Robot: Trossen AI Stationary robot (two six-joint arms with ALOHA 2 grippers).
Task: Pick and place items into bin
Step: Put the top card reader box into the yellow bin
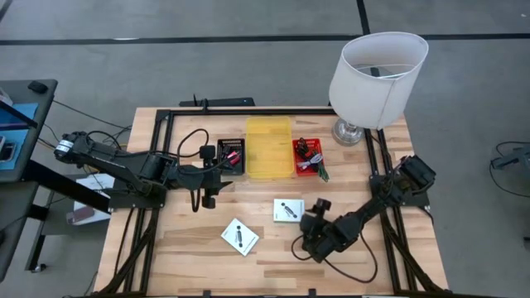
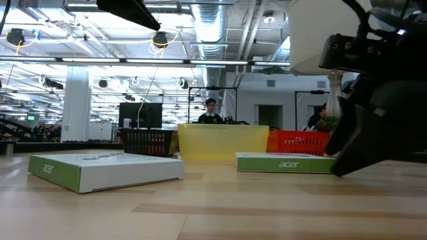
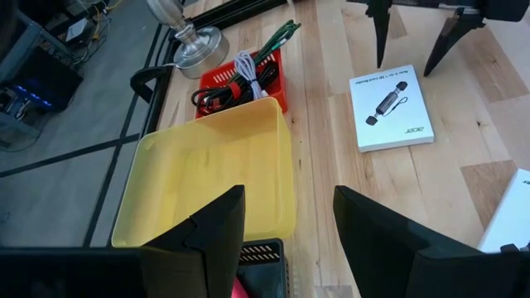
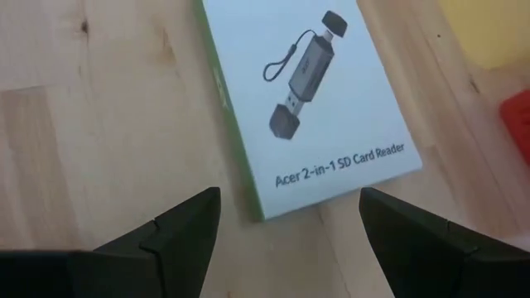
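We found yellow plastic bin [image 1: 269, 148] empty; two white flat card-reader boxes [image 1: 288, 210] lay on wooden table [image 1: 166, 257]. Right gripper [image 4: 290, 228] gaped above one, left gripper [image 3: 288, 228] open, nothing held.

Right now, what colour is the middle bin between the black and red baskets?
Yellow: the middle bin is translucent yellow plastic, seen best in the left wrist view.

We read "Acer 2-in-1 SD Card Reader" on the face of the white box [image 4: 306, 99] nearest the yellow bin [image 1: 269, 147]. Its green edge [image 2: 283, 163] carries "acer" in the low view. The second box [image 2: 100, 170], farther from the yellow bin, shows "acer" on its green edge too.
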